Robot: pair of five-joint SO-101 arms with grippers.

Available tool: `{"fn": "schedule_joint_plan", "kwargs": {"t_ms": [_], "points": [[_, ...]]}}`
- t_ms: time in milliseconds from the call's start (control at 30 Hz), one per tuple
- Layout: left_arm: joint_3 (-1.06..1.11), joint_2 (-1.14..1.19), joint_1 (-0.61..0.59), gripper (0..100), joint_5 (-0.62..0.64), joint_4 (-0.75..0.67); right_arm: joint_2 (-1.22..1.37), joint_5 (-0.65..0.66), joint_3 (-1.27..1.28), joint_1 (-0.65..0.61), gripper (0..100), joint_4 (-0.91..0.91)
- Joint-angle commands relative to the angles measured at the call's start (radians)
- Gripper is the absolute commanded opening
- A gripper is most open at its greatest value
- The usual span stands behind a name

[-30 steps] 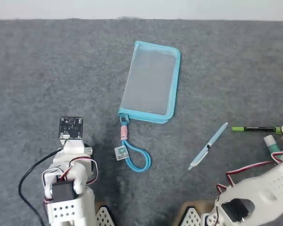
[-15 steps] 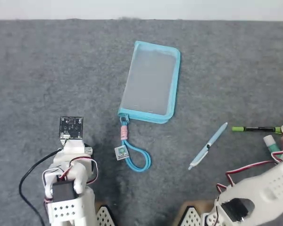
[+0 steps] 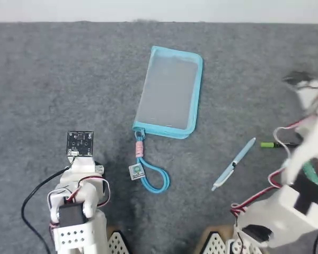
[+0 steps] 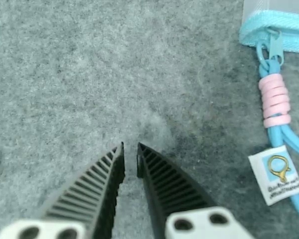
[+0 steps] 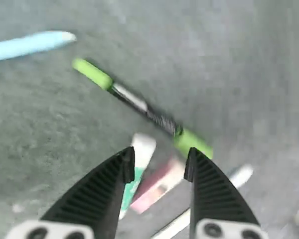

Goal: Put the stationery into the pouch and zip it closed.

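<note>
The light-blue pouch (image 3: 169,92) with a clear face lies flat mid-table, its strap (image 3: 151,177) and tag (image 3: 137,171) trailing toward the near edge. A blue pen (image 3: 234,164) lies to its right, and a green pen (image 3: 269,144) beyond is partly covered by my right arm (image 3: 302,159). My right gripper (image 5: 158,162) is open above the green pen (image 5: 139,104), a white-and-green stick (image 5: 137,167) and a pink item (image 5: 157,189); the blue pen (image 5: 25,45) lies farther off. My left gripper (image 4: 130,149) is shut on nothing, hovering over carpet beside the pouch's zip pull (image 4: 271,42) and pink beads (image 4: 275,99).
Grey carpet (image 3: 53,79) covers the whole table, with open room left of the pouch. The left arm (image 3: 77,201) stands at the near left edge. A white wall strip (image 3: 159,10) borders the far side.
My right arm has swung up and away from the near edge, blurred with motion, and now covers part of the green pen. The left arm, pouch and blue pen have stayed put.
</note>
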Motion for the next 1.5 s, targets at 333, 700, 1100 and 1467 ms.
{"fn": "schedule_joint_plan", "kwargs": {"t_ms": [333,700,1100,1467], "points": [[-0.007,-0.021,-0.003,5,0.006,0.003,0.251,0.195,0.002,-0.008,15.9,-0.077],[-0.007,-0.021,-0.003,5,0.005,0.002,0.355,0.189,0.005,0.022,13.9,-0.156],[-0.007,-0.021,-0.003,5,0.005,0.003,0.326,-0.21,-0.132,-0.008,0.7,-0.329],[-0.007,-0.021,-0.003,5,0.005,0.003,0.099,-0.631,-0.511,-0.148,0.6,0.226]]}}
